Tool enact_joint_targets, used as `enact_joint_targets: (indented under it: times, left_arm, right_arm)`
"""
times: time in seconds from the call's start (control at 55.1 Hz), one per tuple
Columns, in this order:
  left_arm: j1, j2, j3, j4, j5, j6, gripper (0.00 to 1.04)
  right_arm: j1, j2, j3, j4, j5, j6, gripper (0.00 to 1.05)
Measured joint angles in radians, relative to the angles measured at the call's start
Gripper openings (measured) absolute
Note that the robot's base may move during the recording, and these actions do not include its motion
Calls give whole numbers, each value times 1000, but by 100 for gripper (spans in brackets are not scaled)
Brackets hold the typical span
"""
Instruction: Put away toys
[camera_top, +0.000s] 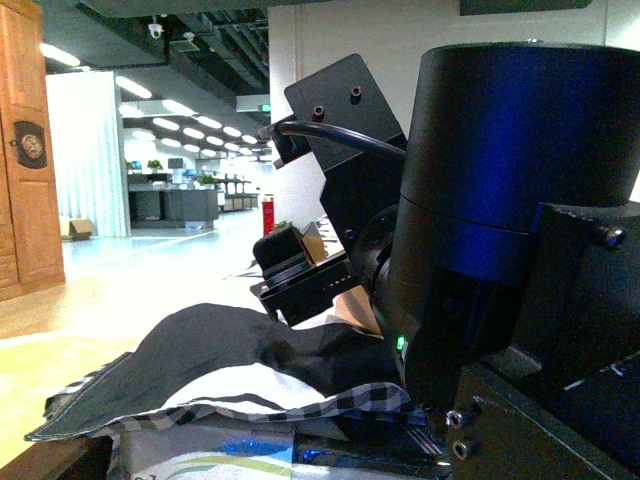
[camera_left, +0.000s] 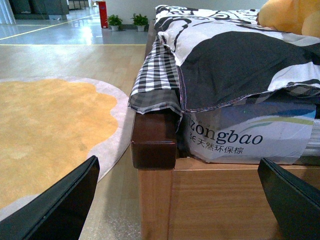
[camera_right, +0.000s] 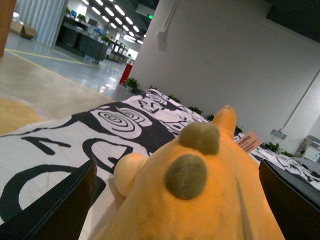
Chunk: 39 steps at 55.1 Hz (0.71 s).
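The orange-yellow plush toy (camera_right: 200, 200) lies on the black-and-white bed quilt (camera_right: 100, 130). It fills the space right in front of my right gripper (camera_right: 175, 212). Its two brownish-tipped ears (camera_right: 186, 176) and its paper tag (camera_right: 249, 141) show. The right gripper is open, one finger on each side of the plush, and holds nothing. In the left wrist view a bit of the plush (camera_left: 290, 15) shows far back on the bed. My left gripper (camera_left: 175, 210) is open and empty, low at the bed's wooden corner (camera_left: 154, 135).
The bed has a wooden frame (camera_left: 225, 200) and a plastic-wrapped mattress (camera_left: 250, 140) under the quilt, whose checked edge (camera_left: 157, 75) hangs over the corner. A yellow rug (camera_left: 45, 135) lies on the floor beside it. A black arm (camera_top: 500, 200) blocks much of the front view.
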Motion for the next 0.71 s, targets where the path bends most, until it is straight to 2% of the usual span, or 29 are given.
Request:
enact_joint_targets:
  times: [0.436,0.708]
  left_arm:
    - [0,0,0,0,0,0,98]
    - [0,0,0,0,0,0,98]
  right_arm:
    - [2,74,27,63,83,-122,98]
    - [-7,82,27,66,72,-132,58]
